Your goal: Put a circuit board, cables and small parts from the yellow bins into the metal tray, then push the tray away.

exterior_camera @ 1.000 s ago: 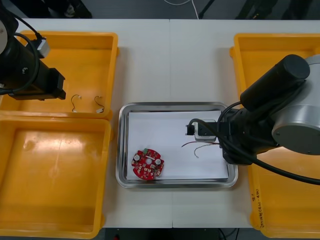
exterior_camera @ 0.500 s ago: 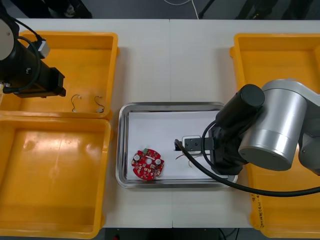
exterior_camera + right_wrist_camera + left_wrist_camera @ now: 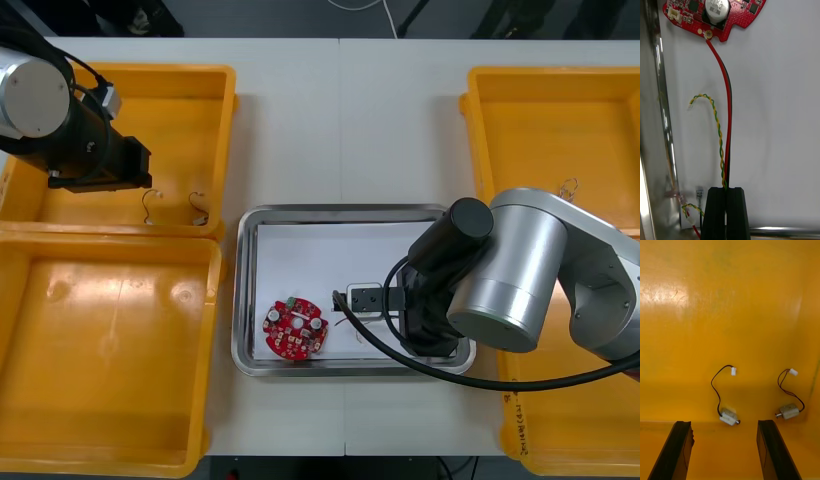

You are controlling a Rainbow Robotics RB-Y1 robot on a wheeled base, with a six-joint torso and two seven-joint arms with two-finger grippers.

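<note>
A red-and-black cable [image 3: 729, 112] and a twisted yellow-green cable [image 3: 719, 142] are pinched by the closed right gripper [image 3: 725, 189] inside the white-lined metal tray [image 3: 340, 210] beside the round red circuit board [image 3: 294, 327], while the left gripper [image 3: 724, 423] is held open over the far-left yellow bin [image 3: 170, 90].

The right arm [image 3: 510, 270] bends in from the right side, its forearm pointing toward the robot's left and its wrist held low. The right pincer [image 3: 726, 192] has its black fingers squeezed almost together on thin cables [image 3: 729, 112]. The left arm [image 3: 45, 100] reaches over the far left; the left pincer [image 3: 724, 423] points down, fingers spread wide, gripping nothing.
</note>
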